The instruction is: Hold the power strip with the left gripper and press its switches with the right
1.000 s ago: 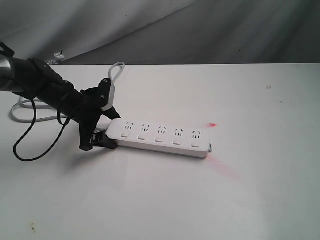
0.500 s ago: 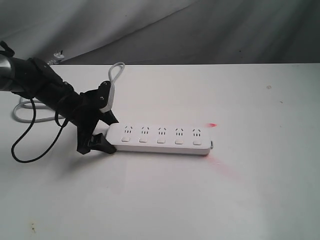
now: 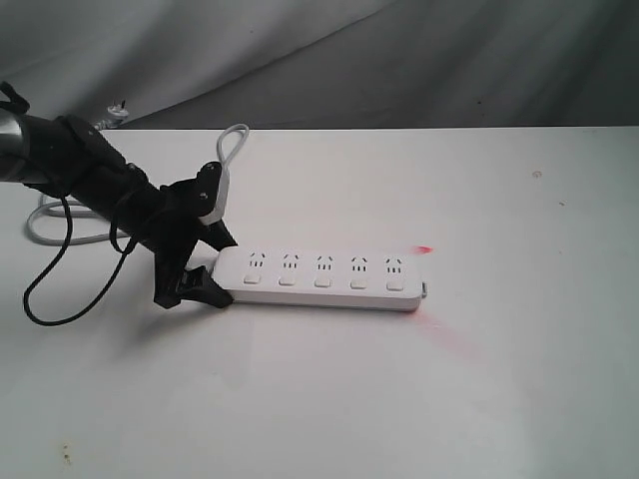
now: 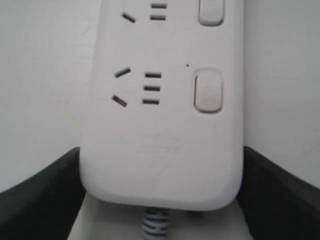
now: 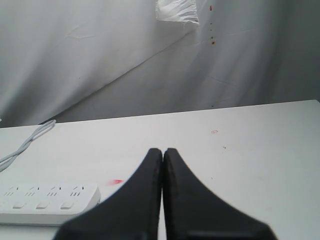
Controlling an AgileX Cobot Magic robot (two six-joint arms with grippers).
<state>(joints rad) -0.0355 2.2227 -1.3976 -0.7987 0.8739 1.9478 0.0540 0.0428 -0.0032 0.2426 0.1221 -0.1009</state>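
The white power strip (image 3: 319, 274) lies flat on the white table, its row of switches (image 3: 321, 282) along the near side. My left gripper (image 3: 230, 271) straddles the cord end, and its black fingers (image 4: 55, 185) press against both long sides of the strip (image 4: 165, 125). One switch (image 4: 208, 91) sits just beyond the grip. My right gripper (image 5: 162, 151) is shut with nothing in it. It hangs above the table away from the strip (image 5: 47, 200) and is outside the exterior view.
The grey cord (image 3: 232, 142) runs back from the strip and coils at the far left (image 3: 40, 228). A black cable loop (image 3: 45, 299) hangs under the left arm. A red light spot (image 3: 425, 249) lies by the strip's free end. Grey cloth (image 3: 399, 60) backs the table.
The left gripper's fingers closed in against the strip's end, and the strip swung slightly to lie more level. In the last half second nothing has moved.
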